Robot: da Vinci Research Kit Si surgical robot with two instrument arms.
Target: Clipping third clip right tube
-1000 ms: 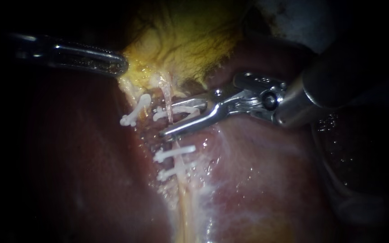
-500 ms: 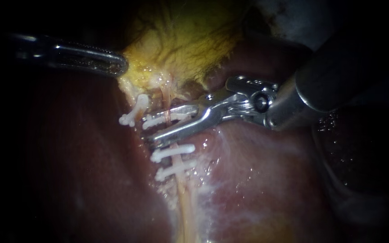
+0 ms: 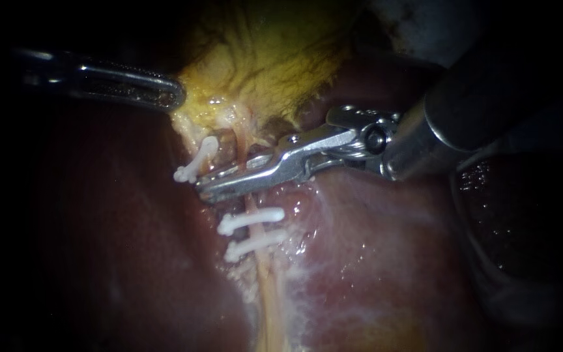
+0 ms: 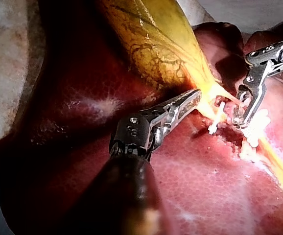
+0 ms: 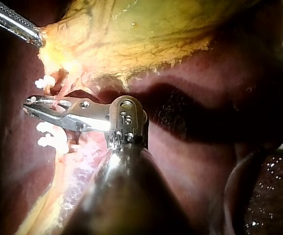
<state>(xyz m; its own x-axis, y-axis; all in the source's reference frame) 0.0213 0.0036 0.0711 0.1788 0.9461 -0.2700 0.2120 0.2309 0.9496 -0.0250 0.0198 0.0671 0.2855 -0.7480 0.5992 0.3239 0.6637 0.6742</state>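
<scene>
Right tube [image 3: 253,206] clamped by right instrument [image 3: 211,190], left instrument [image 3: 172,96] gripping gallbladder [image 3: 275,58]

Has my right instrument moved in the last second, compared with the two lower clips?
Yes. The right instrument has slid further left across the right tube, just above the two lower clips, which stayed put.

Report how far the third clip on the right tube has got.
Done: two white plastic clips sit across the pale thin right tube, below the jaws. In hand: the right instrument has its silver jaws shut on that tube above them; the left instrument grips the yellow gallbladder. Left: open, back away and check the third clip; none shows yet.
</scene>
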